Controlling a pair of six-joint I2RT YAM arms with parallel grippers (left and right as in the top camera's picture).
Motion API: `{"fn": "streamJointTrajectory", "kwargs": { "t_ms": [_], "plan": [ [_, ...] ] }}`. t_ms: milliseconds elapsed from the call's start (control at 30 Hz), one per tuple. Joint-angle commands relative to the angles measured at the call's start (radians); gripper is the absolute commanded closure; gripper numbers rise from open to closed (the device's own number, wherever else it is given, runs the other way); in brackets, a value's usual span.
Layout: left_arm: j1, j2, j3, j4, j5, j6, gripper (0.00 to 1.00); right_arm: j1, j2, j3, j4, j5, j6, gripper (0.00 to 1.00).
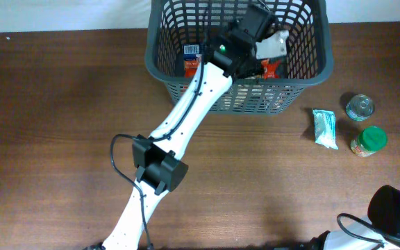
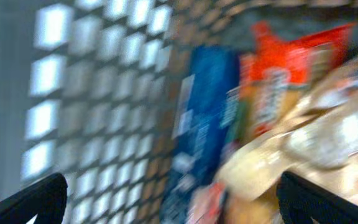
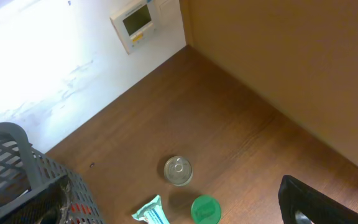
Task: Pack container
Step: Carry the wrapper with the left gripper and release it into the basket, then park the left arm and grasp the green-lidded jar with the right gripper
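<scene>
The left tool (image 2: 176, 202) is down inside the dark grey slotted shopping basket (image 1: 238, 97). Its two black fingertips (image 2: 36, 199) show at the bottom corners of the left wrist view, spread wide apart. Between and ahead of them lies a pale, translucent bag (image 2: 316, 143). The view is badly blurred, so the tips seem to grip nothing, but contact with the bag cannot be ruled out. Just beyond the bag, a blue package (image 2: 201, 124) and an orange-red packet (image 2: 278, 74) stand side by side against the lattice wall. From overhead, the white left arm (image 1: 186, 114) crosses the near rim of the basket. The basket sits at the far edge of the brown wooden bench (image 1: 61, 104), right of centre. Three groceries lie on the bench to the right of the basket, apart from it. They are a pale green and white pouch (image 1: 325, 128), an upright silver tin can (image 1: 360, 107), and a jar with a green lid (image 1: 370, 139) just beside the can. The right tool (image 3: 303, 199) hangs above the bench's near right corner. Its two black fingertips show at the bottom corners of the right wrist view, spread wide apart.
</scene>
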Motion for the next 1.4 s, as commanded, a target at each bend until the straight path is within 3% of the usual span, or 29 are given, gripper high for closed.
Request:
{"fn": "streamJointTrajectory", "kwargs": {
  "t_ms": [0,167,333,400,500,600,767,1067,1100,1367],
  "plan": [
    [0.043,-0.206,0.053,0.008,-0.16,-0.079,0.01,-0.005,0.005,-0.001,0.003,0.012,0.008,0.01],
    [0.136,-0.388,0.053,-0.044,-0.175,-0.301,0.01,-0.005,0.005,-0.001,0.003,0.012,0.008,0.01],
    [0.247,-0.468,0.053,-0.195,-0.177,-0.389,0.01,-0.005,0.005,-0.001,0.003,0.012,0.008,0.01],
    [0.304,-0.483,0.053,-0.275,-0.175,-0.48,0.01,-0.005,0.005,-0.001,0.003,0.012,0.008,0.01],
    [0.402,-0.488,0.053,-0.416,-0.162,-0.71,0.01,-0.005,0.005,-0.001,0.003,0.012,0.008,0.01],
    [0.496,-0.479,0.05,-0.528,-0.07,-0.821,0.01,-0.005,0.005,-0.001,0.003,0.012,0.008,0.01],
    [0.602,-0.459,0.049,-0.638,-0.042,-0.847,0.01,-0.005,0.005,-0.001,0.004,0.012,0.008,0.01],
    [0.622,-0.457,0.048,-0.677,-0.043,-0.846,0.01,-0.005,0.019,-0.016,-0.051,-0.039,0.007,0.0],
    [0.623,-0.457,0.048,-0.677,-0.043,-0.846,0.01,-0.005,0.037,-0.057,-0.076,-0.04,0.006,0.05],
    [0.623,-0.457,0.048,-0.677,-0.043,-0.846,0.01,-0.013,0.07,-0.633,0.025,-0.039,0.003,0.03]
  ]
}}
